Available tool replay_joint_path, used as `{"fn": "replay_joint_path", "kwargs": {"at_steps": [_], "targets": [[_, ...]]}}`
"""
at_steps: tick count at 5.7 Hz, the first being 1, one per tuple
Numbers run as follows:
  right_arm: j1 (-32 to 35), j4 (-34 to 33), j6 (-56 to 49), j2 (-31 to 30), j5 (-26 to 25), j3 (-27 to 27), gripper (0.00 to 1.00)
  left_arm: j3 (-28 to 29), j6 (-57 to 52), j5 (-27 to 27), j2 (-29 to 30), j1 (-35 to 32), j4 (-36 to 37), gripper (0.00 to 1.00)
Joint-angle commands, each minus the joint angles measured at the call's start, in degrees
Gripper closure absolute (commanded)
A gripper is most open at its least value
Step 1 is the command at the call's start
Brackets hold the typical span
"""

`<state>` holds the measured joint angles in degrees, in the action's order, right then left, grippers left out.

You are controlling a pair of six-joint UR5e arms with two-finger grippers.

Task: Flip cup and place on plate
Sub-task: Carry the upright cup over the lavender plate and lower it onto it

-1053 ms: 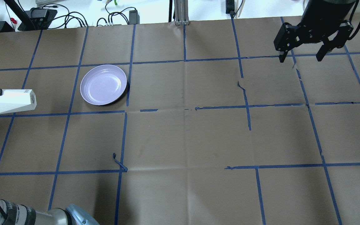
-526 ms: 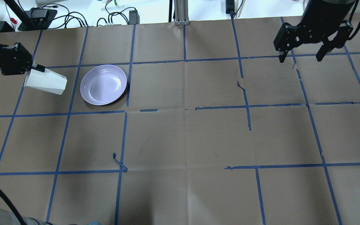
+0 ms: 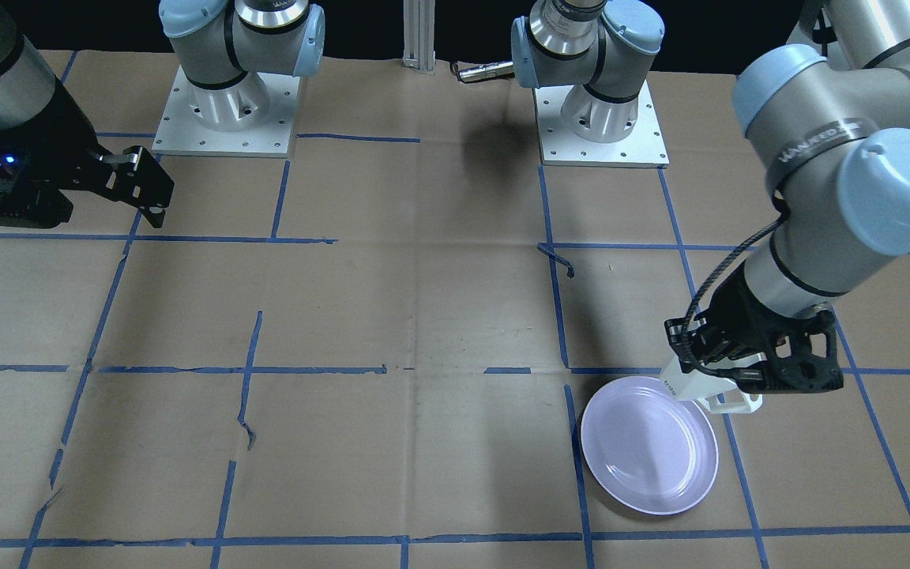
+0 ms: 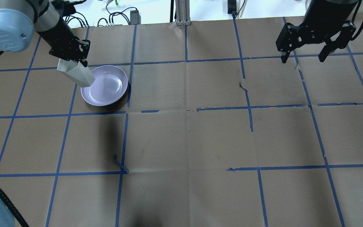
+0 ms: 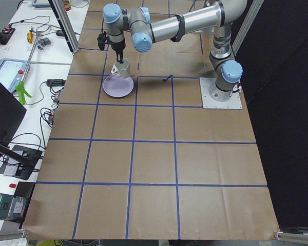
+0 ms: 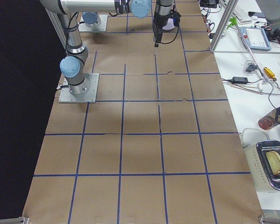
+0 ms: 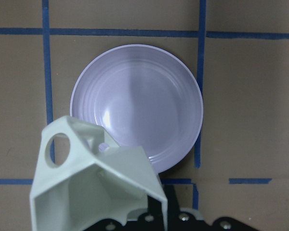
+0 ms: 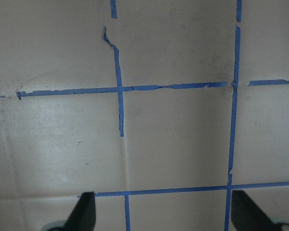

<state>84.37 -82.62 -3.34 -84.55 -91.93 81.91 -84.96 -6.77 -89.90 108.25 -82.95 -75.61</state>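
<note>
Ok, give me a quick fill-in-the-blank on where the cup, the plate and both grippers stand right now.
1. The left gripper is shut on the ___.
2. The right gripper stands ___, holding nothing, far from the other arm.
3. The cup hangs over the rim of the plate, which is ___: nothing rests on it.
Missing words: cup; open; empty.
</note>
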Motion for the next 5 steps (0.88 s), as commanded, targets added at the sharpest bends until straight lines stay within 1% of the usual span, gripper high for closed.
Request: {"fn": "replay_joint_path", "kwargs": {"at_steps": [1,3,4,5], "targets": [[0.0,0.0,0.0,0.0,0.0,0.0,0.0,-2.92,0.26,-3.44,3.26,-2.22,7.71,1.0],[0.0,0.0,0.0,0.0,0.0,0.0,0.0,-7.83,0.61,-3.61,8.7,-2.39,22.1,1.0],[0.0,0.0,0.0,0.0,0.0,0.0,0.0,-8.12,0.61,-3.61,9.25,-2.4,22.43,1.0],[0.0,0.0,0.0,0.0,0.0,0.0,0.0,-8.21,0.61,-3.7,9.34,-2.57,22.26,0.9]]}}
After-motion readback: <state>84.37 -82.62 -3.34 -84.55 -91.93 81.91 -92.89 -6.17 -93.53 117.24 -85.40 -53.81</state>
